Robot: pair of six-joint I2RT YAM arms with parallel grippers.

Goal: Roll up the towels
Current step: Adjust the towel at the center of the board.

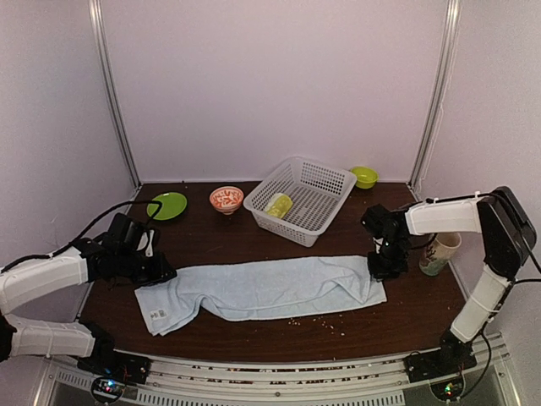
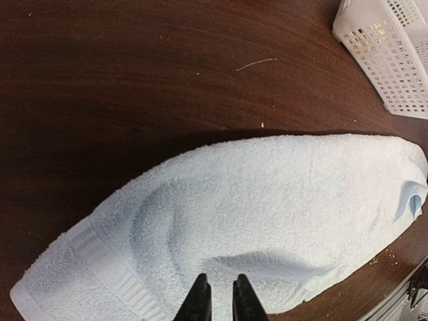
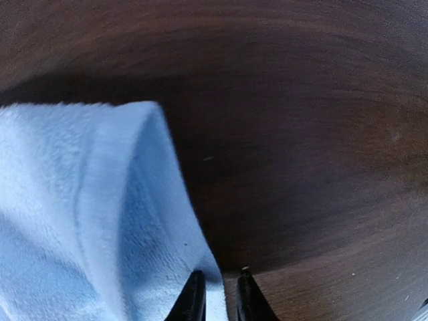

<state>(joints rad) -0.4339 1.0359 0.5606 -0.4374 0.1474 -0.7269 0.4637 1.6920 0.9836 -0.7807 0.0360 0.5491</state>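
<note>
Your left fingers point(image 2: 199, 301) stand close together with a thin gap, tips down over the near edge of the pale blue towel point(image 2: 267, 200). Whether they pinch any cloth cannot be told from the wrist view. Your right fingers point(image 3: 192, 297) are also nearly together. The towel's raised edge runs down into the gap between them, but they are slightly open, not clamped on it.

In the overhead view, the pale blue towel lies stretched flat and unrolled across the middle of the dark wooden table point(image 1: 406, 313). The left fingers are at its left end and the right fingers at its right end. A small label shows at the towel's lower left corner.

Just above the towel, at frame centre, sits a white mesh basket point(image 1: 313, 228). The lime-green towel point(image 1: 278, 205) lies inside it as a small roll. To the left of the basket stand an orange-patterned bowl point(image 1: 226, 199) and, farther left, a green plate point(image 1: 167, 205). A small green bowl point(image 1: 364, 176) sits at the basket's upper right. A printed cup point(image 1: 439, 252) stands at the right edge of the table, beside the right arm.
</note>
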